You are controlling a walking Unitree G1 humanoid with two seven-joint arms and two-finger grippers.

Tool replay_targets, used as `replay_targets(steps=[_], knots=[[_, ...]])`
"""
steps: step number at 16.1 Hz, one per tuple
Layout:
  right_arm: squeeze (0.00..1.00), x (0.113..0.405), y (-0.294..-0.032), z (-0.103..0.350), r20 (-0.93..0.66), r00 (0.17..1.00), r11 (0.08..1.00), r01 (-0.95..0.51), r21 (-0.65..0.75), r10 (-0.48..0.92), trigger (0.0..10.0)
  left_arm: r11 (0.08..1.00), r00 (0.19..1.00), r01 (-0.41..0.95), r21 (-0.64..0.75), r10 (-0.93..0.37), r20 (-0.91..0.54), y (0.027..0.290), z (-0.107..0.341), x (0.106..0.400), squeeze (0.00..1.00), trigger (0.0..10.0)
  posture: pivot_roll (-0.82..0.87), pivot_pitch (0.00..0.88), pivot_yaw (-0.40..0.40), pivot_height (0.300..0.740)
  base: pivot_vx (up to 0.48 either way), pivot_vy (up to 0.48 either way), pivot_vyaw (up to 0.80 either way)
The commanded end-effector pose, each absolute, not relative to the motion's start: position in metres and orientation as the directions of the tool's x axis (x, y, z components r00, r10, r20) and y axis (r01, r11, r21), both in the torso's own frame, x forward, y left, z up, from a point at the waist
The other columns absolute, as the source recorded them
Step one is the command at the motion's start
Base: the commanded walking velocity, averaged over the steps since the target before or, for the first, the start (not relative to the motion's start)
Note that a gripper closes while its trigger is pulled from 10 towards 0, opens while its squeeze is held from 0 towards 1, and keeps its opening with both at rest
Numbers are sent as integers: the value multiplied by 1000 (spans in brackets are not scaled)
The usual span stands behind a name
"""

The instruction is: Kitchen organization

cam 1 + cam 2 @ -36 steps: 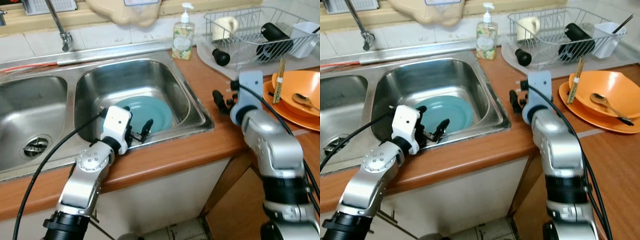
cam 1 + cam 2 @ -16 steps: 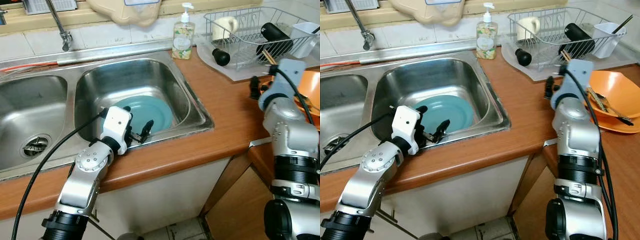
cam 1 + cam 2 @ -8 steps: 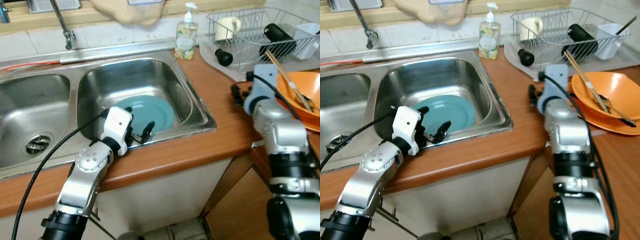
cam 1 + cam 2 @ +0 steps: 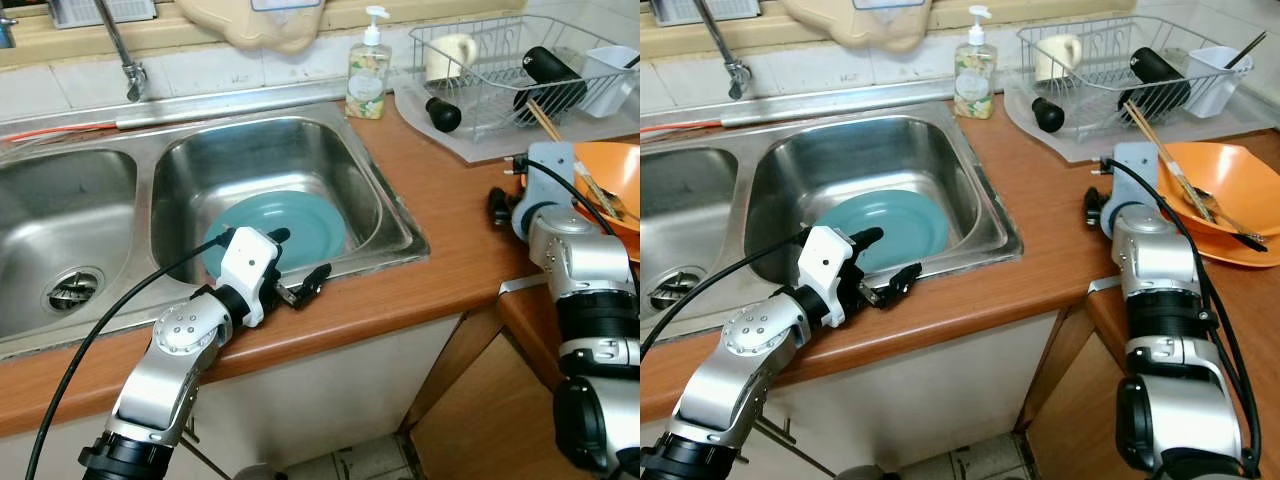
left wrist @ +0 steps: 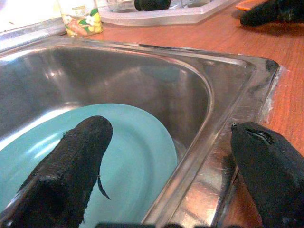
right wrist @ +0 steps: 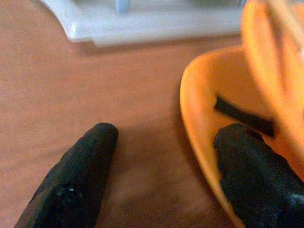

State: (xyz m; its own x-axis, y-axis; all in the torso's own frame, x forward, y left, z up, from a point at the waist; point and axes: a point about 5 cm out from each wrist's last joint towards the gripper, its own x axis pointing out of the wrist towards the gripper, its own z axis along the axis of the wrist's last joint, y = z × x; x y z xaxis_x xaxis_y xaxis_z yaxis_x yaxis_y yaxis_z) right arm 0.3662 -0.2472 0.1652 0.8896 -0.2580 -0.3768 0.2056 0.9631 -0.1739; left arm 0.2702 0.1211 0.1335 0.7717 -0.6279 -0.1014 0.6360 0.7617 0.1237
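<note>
Head views, left claw [image 4: 298, 268]: released, fingers spread, straddling the front rim of the right sink basin [image 4: 395, 215].
Head views, teal plate [image 4: 290, 222]: lying flat on the bottom of the right basin, just beyond the left claw.
Head views, right claw [image 4: 1092, 208]: low over the wooden bench [image 4: 450, 230], beside the orange plate [image 4: 1230, 245], which carries an orange bowl [image 4: 1225, 180] with chopsticks [image 4: 1160, 150] and a spoon [image 4: 1230, 232].
Head views, background: soap bottle [image 4: 367, 70] and dish rack [image 4: 500, 60] behind.
Left wrist view: one finger [image 5: 71, 166] over the teal plate, the other [image 5: 268, 166] over the bench edge.
Right wrist view: released; one finger [image 6: 78, 175] over bare bench, the other [image 6: 251, 171] above the orange plate's rim.
</note>
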Motion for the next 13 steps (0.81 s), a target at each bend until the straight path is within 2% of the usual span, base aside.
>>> replay_targets(steps=[1, 7, 11, 13], knots=[[0, 368, -250, 166, -389, 885, 965, 215, -150, -258, 10000, 752, 763, 646, 130, -638, -102, 121, 135, 268, 235, 10000, -20, 0, 37, 740, 0, 0, 0], [0, 365, -232, 158, -508, 858, 996, 87, -12, -81, 10000, 751, 762, 648, 130, -639, -107, 124, 136, 268, 216, 10000, -17, 0, 36, 740, 0, 0, 0], [0, 354, -191, 161, -534, 838, 990, -48, 133, 112, 10000, 748, 759, 651, 131, -641, -114, 125, 135, 266, 204, 10000, -17, 0, 39, 740, 0, 0, 0], [0, 349, -180, 163, -533, 832, 984, -79, 157, 152, 10000, 747, 758, 652, 130, -642, -116, 125, 135, 266, 196, 10000, -16, 0, 42, 740, 0, 0, 0]])
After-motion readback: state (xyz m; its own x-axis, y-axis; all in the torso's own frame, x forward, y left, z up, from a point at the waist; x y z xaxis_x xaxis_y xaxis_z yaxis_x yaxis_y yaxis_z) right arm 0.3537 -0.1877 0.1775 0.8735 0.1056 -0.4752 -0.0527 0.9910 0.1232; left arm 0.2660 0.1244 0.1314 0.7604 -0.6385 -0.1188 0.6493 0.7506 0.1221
